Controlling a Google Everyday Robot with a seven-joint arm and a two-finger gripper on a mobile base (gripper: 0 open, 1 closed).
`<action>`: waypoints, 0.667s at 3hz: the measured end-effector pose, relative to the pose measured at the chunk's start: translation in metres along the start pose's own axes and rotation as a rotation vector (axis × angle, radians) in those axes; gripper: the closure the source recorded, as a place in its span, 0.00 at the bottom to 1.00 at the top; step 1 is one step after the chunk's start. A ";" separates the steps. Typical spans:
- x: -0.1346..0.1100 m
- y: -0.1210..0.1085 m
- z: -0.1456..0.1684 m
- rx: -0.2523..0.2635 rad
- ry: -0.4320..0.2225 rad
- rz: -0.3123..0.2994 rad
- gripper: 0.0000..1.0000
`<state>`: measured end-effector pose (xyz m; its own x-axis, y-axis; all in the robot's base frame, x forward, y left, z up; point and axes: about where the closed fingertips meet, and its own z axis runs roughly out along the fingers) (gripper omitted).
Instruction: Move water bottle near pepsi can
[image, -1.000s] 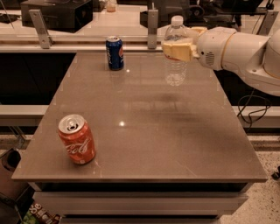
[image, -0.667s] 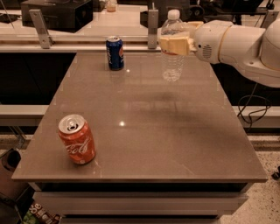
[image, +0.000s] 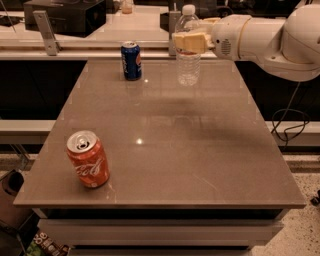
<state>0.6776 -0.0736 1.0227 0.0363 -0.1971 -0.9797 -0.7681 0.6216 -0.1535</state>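
Note:
The water bottle (image: 188, 65), clear ribbed plastic with a white cap, is held upright at the far side of the table, its base just above the surface. My gripper (image: 189, 41) comes in from the right and is shut on the bottle's upper body. The pepsi can (image: 131, 60), dark blue with a silver top, stands upright at the far edge, a short way to the left of the bottle.
An orange-red Coca-Cola can (image: 88, 159) stands near the front left corner of the brown table (image: 165, 150). A counter with a dark box (image: 65, 15) and a metal bracket (image: 46, 32) runs behind the table. Cables hang at the right.
My gripper has carried the water bottle a little to the left and farther back, closer to the pepsi can. The cans have not moved.

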 end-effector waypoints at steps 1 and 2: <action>0.010 -0.002 0.017 -0.010 0.009 0.027 1.00; 0.024 -0.004 0.034 -0.013 0.003 0.059 1.00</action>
<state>0.7037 -0.0552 0.9950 -0.0111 -0.1632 -0.9865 -0.7774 0.6219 -0.0941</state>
